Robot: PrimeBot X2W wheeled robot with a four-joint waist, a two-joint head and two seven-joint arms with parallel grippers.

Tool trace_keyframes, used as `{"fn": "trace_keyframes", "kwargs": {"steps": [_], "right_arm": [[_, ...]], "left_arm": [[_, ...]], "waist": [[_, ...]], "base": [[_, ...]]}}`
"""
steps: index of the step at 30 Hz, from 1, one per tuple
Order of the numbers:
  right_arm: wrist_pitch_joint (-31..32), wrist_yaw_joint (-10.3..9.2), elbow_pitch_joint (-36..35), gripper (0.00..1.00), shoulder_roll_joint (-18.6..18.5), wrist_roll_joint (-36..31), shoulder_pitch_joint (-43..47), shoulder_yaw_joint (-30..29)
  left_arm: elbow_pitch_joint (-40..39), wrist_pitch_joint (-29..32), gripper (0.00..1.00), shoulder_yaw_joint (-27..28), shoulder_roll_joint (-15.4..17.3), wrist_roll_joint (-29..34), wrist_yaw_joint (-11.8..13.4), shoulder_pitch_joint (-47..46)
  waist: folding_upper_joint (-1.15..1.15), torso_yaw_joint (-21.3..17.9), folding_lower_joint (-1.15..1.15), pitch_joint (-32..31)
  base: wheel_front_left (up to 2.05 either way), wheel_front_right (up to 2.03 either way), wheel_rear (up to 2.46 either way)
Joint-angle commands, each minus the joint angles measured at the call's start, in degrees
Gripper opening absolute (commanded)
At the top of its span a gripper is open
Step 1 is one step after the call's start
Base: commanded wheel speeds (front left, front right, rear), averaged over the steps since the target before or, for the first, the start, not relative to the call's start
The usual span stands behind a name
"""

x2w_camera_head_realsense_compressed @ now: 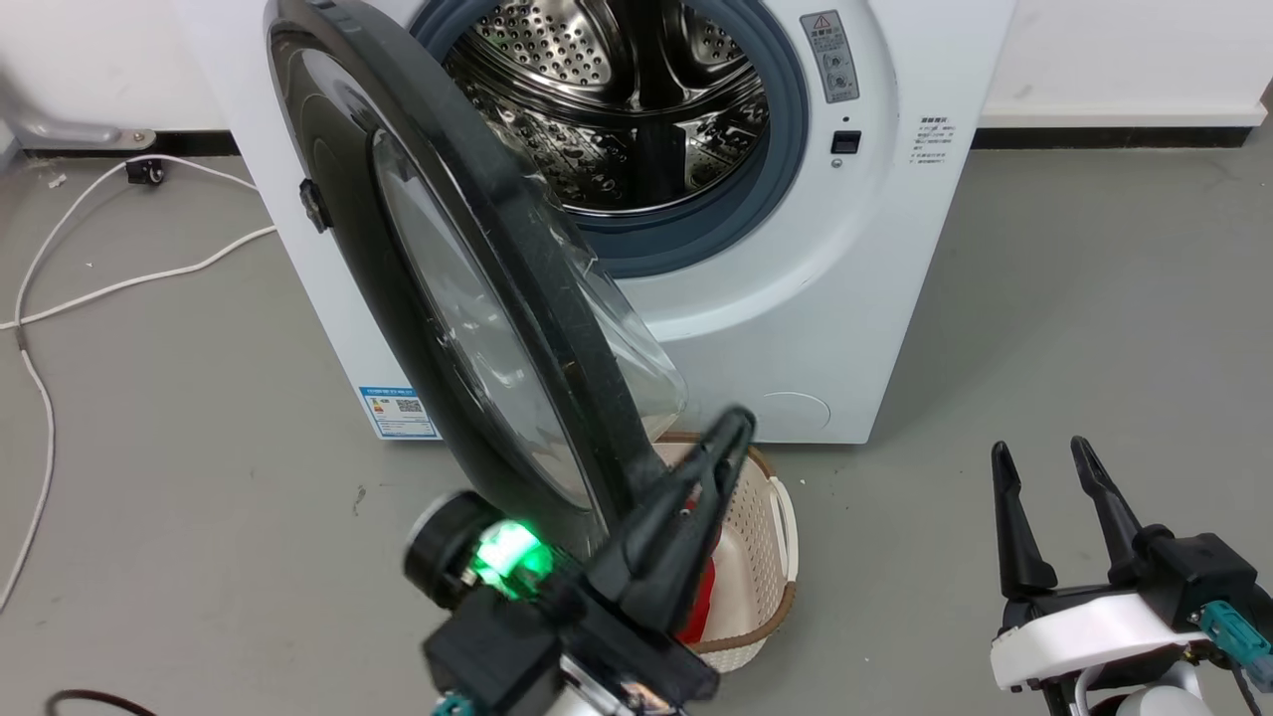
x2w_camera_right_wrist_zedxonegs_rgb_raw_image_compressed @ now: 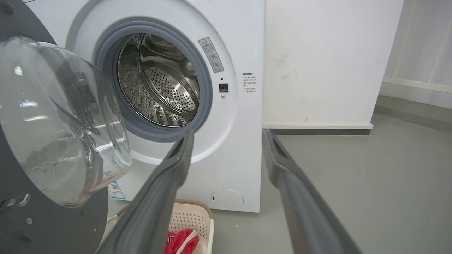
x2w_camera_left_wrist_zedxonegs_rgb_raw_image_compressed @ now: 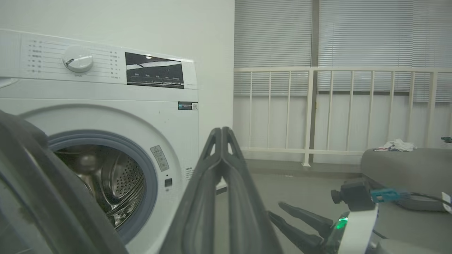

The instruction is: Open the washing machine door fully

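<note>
**Door at part swing: push wider with closed left pincer**

Note door (x2w_camera_head_realsense_compressed: 532,298) hinged at the left of machine (x2w_camera_head_realsense_compressed: 796,328), swung out to stand roughly edge-on in the head view, with the glass bowl facing the drum (x2w_camera_head_realsense_compressed: 617,99) side. Judge it well short of full travel.

Note left pincer (x2w_camera_head_realsense_compressed: 734,428) closed on nothing, fingers pressed together. Place it just beside the door's lower inner edge, above basket (x2w_camera_head_realsense_compressed: 776,557). Cannot confirm contact with the rim from any view.

Note right pincer (x2w_camera_head_realsense_compressed: 1041,452) open and empty, low on the right, well apart from the door.

Judge step in hand: sweeping the door outward and leftward with the side of the shut fingers.

To do it well:
- Work with fingers shut, as one stiff bar.
- Bear on the black inner rim, not on the glass bowl.
- Press near the free edge, far from the hinge, for best leverage.
- Follow the arc about the hinge rather than a straight line, to avoid slipping off the rim.
- Slow down toward the end stop and quit at firm resistance, with no forcing.
- Stay above the basket and off the gasket (x2w_camera_head_realsense_compressed: 786,149).
- Leave the right pincer parked outside the swing path.
</note>
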Motion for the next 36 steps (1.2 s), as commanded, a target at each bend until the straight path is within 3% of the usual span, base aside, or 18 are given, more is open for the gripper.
{"fn": "trace_keyframes", "kwargs": {"steps": [1, 11, 23, 36], "right_arm": [[-0.1, -0.03, 0.2, 1.0, 0.2, 0.4, 0.6, 0.1], [-0.1, -0.03, 0.9, 1.0, 0.2, 0.7, 0.3, 0.4], [-0.1, -0.04, 2.2, 1.0, 0.2, 1.3, -0.9, 1.1], [-0.1, -0.03, 3.0, 1.0, 0.2, 2.0, -0.9, 1.3]], "left_arm": [[1.2, 2.2, 0.0, -1.4, 0.7, -1.3, -0.2, 1.7], [7.6, 9.7, 0.0, -4.8, 2.5, -3.1, 0.4, 5.6], [19.1, 2.1, 0.0, -2.8, 0.0, -2.7, 4.0, -0.4], [25.4, -3.2, 0.0, -0.5, 0.3, -2.3, 6.6, -2.4]], "waist": [[0.0, 0.1, 0.0, -0.1], [0.0, 0.6, 0.0, 0.4], [0.0, -0.6, 0.0, 1.0], [0.0, -0.9, 0.0, 1.0]], "base": [[0.0, 0.0, 0.0], [0.0, 0.0, 0.0], [0.0, 0.0, 0.0], [0.0, 0.0, 0.0]]}}
